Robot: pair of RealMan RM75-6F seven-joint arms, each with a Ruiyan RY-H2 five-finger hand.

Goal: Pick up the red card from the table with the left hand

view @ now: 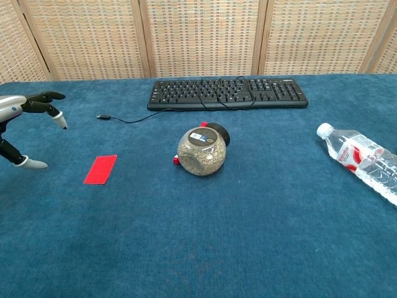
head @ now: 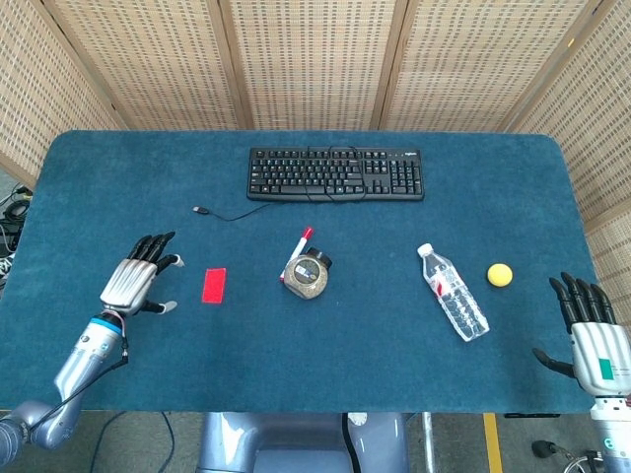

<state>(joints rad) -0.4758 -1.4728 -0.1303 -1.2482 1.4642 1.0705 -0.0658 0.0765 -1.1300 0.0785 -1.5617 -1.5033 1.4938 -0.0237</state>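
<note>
My left hand (head: pixel 138 278) hovers over the blue tabletop (head: pixel 118 187) in the lower left of the head view, fingers spread wide and holding nothing. In the chest view it shows only at the left edge, fingertips (view: pixel 54 96) pointing right and the thumb (view: pixel 30 164) hanging lower. The red card (head: pixel 214 285) lies flat on the tabletop just to the right of that hand, near it but apart from it; in the chest view the card sits left of centre, clear of my fingers.

My right hand (head: pixel 592 335) is at the lower right corner of the head view, at the tabletop's edge, fingers extended and apart, empty.

Near the middle of the frame a round glass jar (head: pixel 308 275) with a black lid lies on its side, and a red-and-white pen (head: pixel 302 240) lies against it, partly hidden behind it in the chest view. Right of centre a clear water bottle (head: pixel 453 292) with a white cap lies on its side, and a yellow ball (head: pixel 500 274) rests just to its right. A black keyboard (head: pixel 335 173) spans the upper middle of the frame, its cable (head: pixel 229 215) trailing to the left and ending in a loose plug. Woven screens (head: pixel 306 59) stand behind the tabletop.
</note>
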